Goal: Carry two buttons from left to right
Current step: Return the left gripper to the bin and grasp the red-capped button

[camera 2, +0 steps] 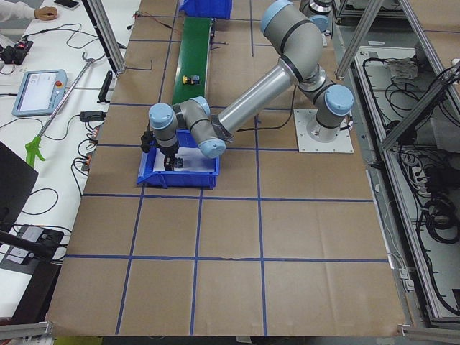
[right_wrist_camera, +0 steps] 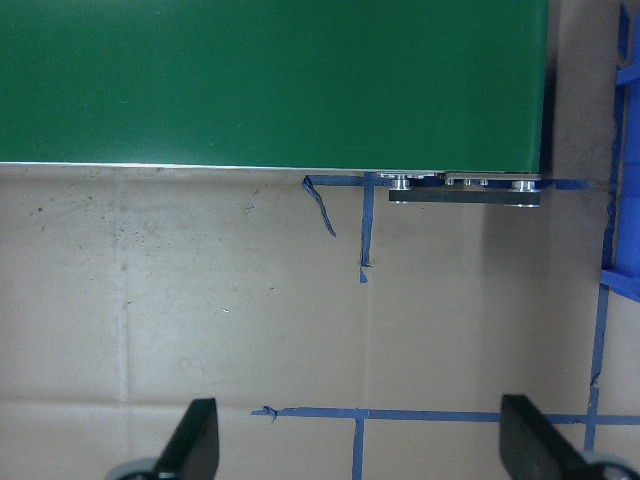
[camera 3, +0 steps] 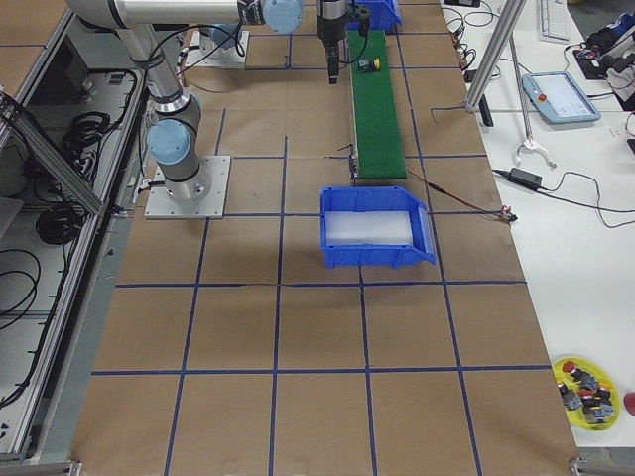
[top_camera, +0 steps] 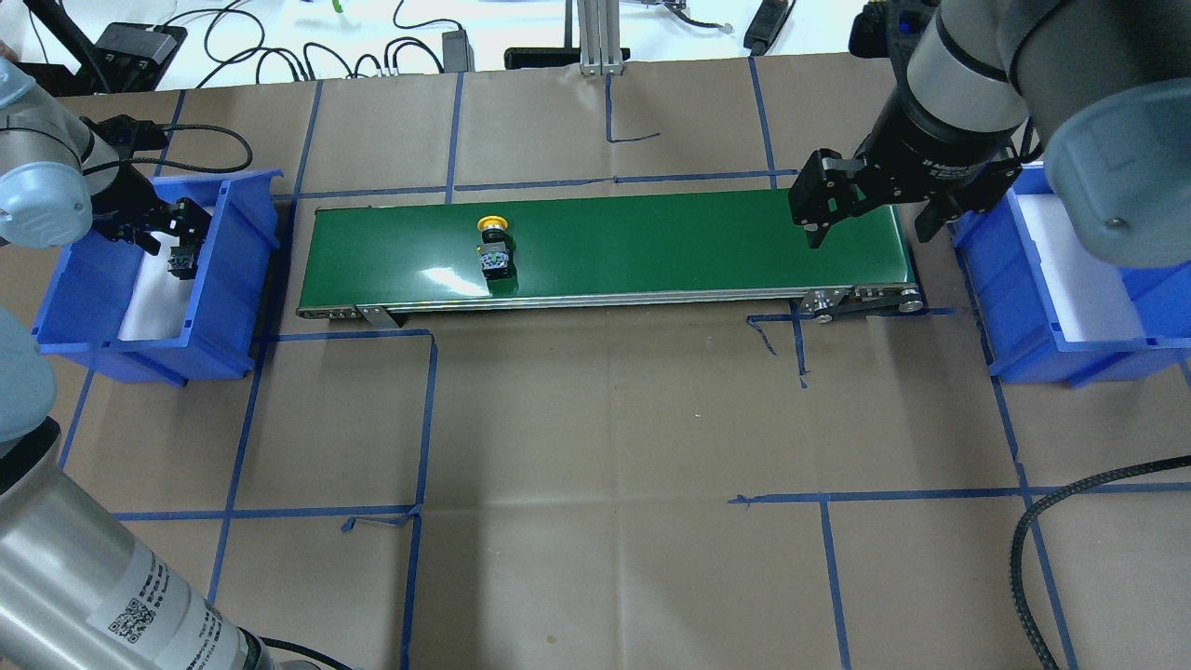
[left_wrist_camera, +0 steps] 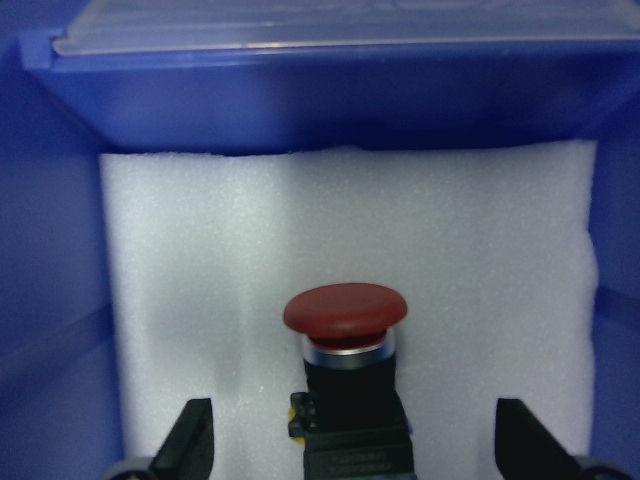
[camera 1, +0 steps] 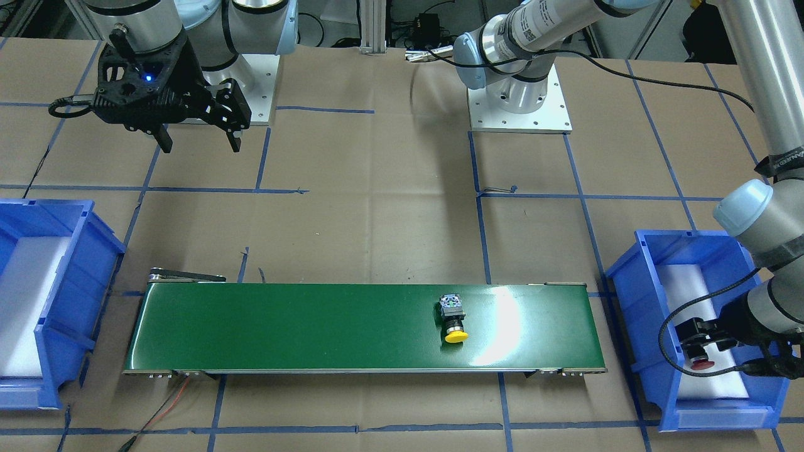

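While red button sits between spread left hand fingers (no contact), right hand hangs spread too.

A belt lies across the table between a left bin and a right bin. On the belt, nearer the left bin, lies one button; the second button lies in that bin, between the left gripper's jaws.

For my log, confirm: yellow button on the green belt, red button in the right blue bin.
Wrong bin: the red button sits in the left blue bin, as the front-facing view shows. The yellow button is on the green belt.
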`<state>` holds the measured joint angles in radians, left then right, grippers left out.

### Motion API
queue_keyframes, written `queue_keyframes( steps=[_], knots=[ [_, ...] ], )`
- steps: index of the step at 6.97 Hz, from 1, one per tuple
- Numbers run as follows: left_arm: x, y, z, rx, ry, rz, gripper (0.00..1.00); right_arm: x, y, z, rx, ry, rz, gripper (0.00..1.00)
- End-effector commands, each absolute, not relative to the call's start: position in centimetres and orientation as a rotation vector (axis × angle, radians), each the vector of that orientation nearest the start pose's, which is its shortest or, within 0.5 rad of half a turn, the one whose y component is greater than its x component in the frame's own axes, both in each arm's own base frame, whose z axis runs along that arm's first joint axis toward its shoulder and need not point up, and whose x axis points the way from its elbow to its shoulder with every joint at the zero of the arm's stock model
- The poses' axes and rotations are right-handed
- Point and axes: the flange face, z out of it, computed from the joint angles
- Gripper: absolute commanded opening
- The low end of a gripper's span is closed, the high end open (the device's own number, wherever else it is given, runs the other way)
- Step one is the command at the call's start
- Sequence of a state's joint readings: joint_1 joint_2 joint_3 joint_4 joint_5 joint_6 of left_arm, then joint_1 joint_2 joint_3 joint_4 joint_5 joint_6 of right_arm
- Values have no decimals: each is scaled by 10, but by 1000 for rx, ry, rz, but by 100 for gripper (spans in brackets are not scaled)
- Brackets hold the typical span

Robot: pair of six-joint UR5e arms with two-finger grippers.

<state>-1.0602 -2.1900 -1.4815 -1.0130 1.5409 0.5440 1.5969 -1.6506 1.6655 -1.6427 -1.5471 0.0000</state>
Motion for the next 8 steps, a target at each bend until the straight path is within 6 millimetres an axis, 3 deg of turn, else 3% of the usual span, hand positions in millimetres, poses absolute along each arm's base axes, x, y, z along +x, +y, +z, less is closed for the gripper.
queue_keyframes(
  steps=[1, 3, 4, 6, 8],
  knots=[
    [217, -668, 214, 42, 3150, -67, 48, 148, -460, 487, -42, 3113, -93, 100],
    [216, -668, 217, 30, 3151, -68, 13, 148, -460, 486, -42, 3112, -90, 100],
    [214, -668, 225, 20, 3151, -75, 3, 148, -460, 486, -42, 3113, -90, 100],
    [215, -670, 254, 23, 3145, -85, 3, 149, -460, 486, -42, 3112, -90, 100],
    [212, -657, 292, 25, 3149, -71, 3, 149, -460, 487, -42, 3111, -92, 100]
  ],
)
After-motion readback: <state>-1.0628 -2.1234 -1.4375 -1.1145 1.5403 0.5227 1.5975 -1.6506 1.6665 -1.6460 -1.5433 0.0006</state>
